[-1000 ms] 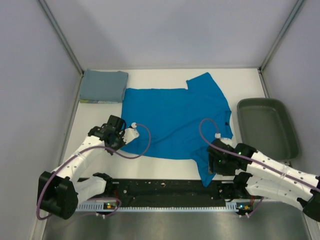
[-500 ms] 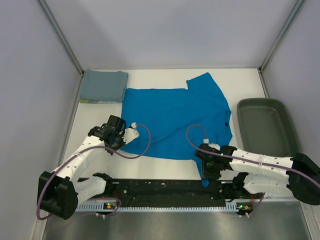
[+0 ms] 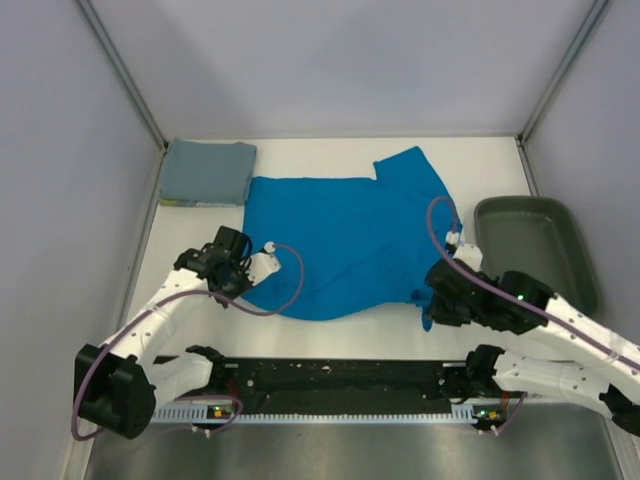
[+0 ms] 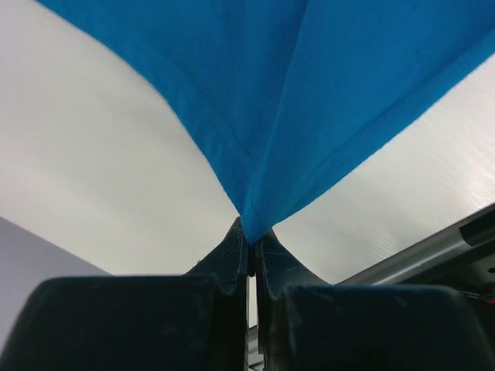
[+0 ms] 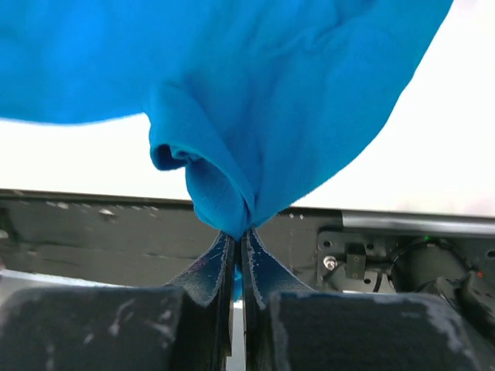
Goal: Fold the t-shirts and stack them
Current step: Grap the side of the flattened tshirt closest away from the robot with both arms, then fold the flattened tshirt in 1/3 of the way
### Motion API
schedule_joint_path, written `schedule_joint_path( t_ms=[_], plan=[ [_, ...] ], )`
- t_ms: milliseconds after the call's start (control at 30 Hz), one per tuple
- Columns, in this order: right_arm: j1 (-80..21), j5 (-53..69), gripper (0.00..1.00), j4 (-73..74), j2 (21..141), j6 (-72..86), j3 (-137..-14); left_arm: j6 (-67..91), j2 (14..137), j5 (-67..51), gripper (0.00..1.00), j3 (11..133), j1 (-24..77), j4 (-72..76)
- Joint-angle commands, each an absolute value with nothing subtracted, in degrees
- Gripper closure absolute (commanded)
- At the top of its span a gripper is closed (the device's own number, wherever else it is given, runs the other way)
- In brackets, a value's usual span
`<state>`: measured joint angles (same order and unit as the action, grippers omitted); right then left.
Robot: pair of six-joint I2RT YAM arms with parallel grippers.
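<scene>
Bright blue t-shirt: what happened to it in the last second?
The right gripper, shut on the near sleeve of the bright cobalt blue cloth t-shirt, pulled that sleeve away from the near edge and upward, bunching it. The left gripper stayed clamped on the near left hem. The folded grey-blue shirt and dark green tray did not move.

1. This is a robotics lab test cell, not a home or a shop.
2. Two white jointed robot arms, the left arm [image 3: 165, 315] and the right arm [image 3: 560, 325], stand on a black rail [image 3: 330, 378] at the near edge of a white tabletop [image 3: 330, 155].
3. Plain pale grey panels [image 3: 60, 150] set in aluminium struts [image 3: 122, 75] wall the tabletop on three sides.
4. Exposed purple cables [image 3: 300, 275] loop from the arms, and small indicator lights [image 3: 487, 412] glow on the base electronics.
</scene>
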<state>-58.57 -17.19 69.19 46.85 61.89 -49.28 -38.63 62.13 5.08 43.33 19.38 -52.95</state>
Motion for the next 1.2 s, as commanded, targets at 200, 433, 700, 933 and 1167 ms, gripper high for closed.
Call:
schedule_joint_path(
  t_ms=[200, 433, 700, 933, 1167],
  plan=[
    [-48.88, -19.6, 1.0, 92.72, 47.72, 43.96, -67.85, -38.85, 58.36, 1.47, 1.0, 43.16, 23.82, -60.47],
    [-36.87, -23.94, 1.0, 87.03, 55.7, 28.51, -68.2, -35.34, 61.34, 6.58, 1.0, 48.06, 23.73, -53.1],
    [-30.32, -14.5, 1.0, 74.64, 73.9, 15.07, -75.32, -31.91, 74.6, 13.09, 1.0, 53.87, 22.41, -44.21],
    [-27.6, -30.57, 1.0, 62.08, 87.7, -2.52, -74.8, -30.59, 83.48, 14.5, 1.0, 57.3, 19.69, -40.43],
    [-22.59, -36.64, 1.0, 44.76, 92.11, -10.8, -73.04, -30.06, 89.99, 13.89, 1.0, 60.91, 18.63, -40.96]
  ],
)
